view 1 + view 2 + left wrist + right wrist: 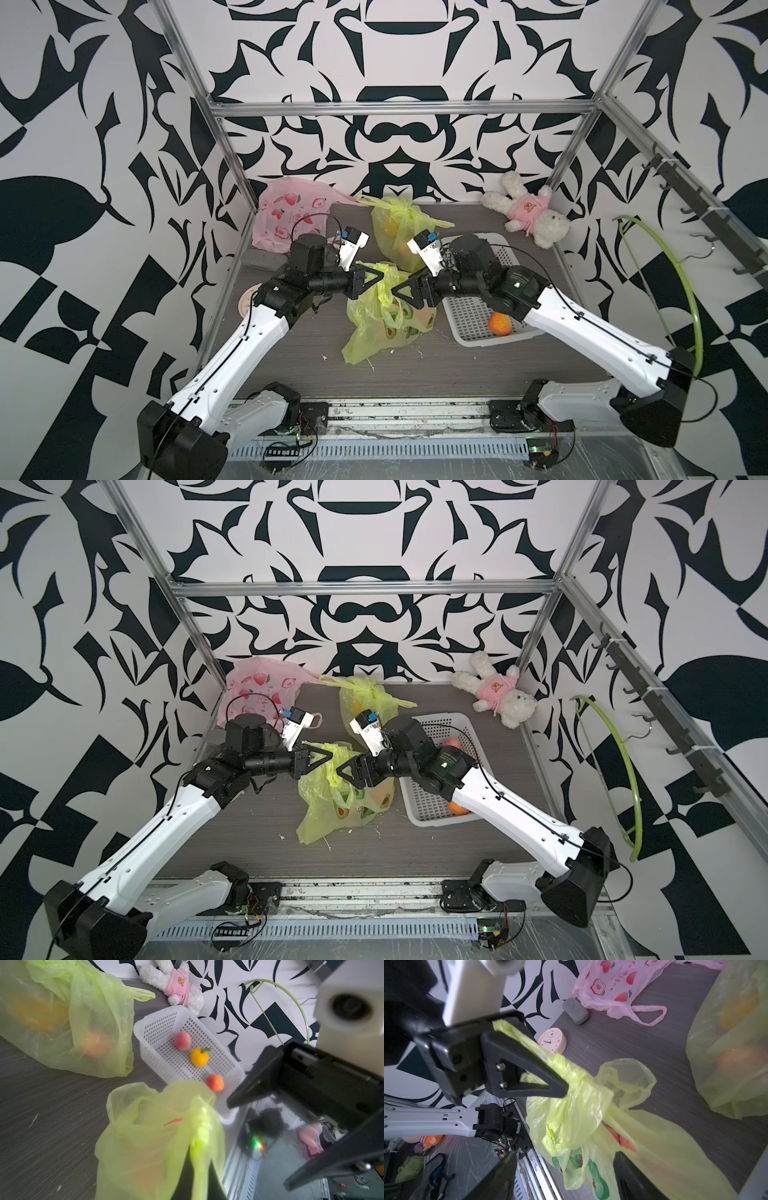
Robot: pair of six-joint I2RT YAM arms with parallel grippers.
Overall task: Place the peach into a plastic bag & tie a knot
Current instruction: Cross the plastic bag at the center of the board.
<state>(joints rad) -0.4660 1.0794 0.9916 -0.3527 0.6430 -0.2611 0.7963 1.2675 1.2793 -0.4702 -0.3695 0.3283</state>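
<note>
A yellow-green plastic bag (376, 328) printed with avocados lies mid-table in both top views (328, 812). An orange peach (424, 318) shows through its film. My left gripper (380, 279) is shut on the bag's twisted handle (200, 1136), which stretches taut out of the jaws in the right wrist view. My right gripper (395, 291) faces it closely and stands open. Its fingers (500, 1176) straddle loose bag film (571, 1126) without pinching it.
A white basket (478, 341) to the right holds two peaches (215, 1083) and a yellow pepper (199, 1057). A second, knotted yellow-green bag (397, 232) and a pink bag (286, 216) lie behind. Plush rabbit (528, 212), clock (553, 1041), grey stone (575, 1011) and green hanger (681, 286) sit at the edges.
</note>
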